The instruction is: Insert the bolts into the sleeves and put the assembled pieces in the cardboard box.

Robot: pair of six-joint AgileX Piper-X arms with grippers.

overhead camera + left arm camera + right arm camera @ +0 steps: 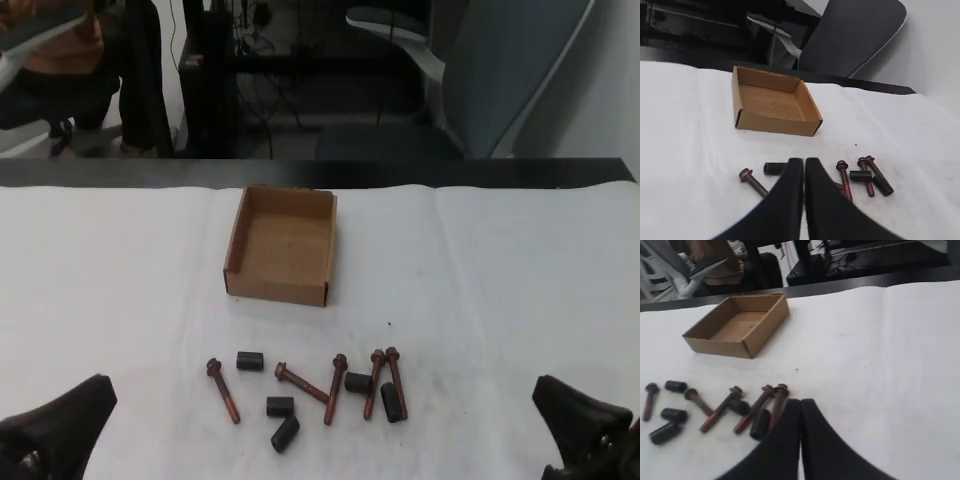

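An empty cardboard box [275, 288] sits open at mid-bench, also seen in the left wrist view as box [777, 122] and in the right wrist view as box [715, 346]. Nearer me, several reddish bolts [223, 390] [754, 182] [722, 410] and several short black sleeves [280, 406] [774, 168] [674, 415] lie loose and mixed on the white cloth. None of the bolts is inside a sleeve. My left gripper [804, 161] is shut and empty, low at the near left [95, 390]. My right gripper [800, 402] is shut and empty at the near right [548, 388].
White cloth [500, 280] covers the bench, with open room on both sides of the parts. Behind the far edge stand office chairs [500, 70] and dark furniture.
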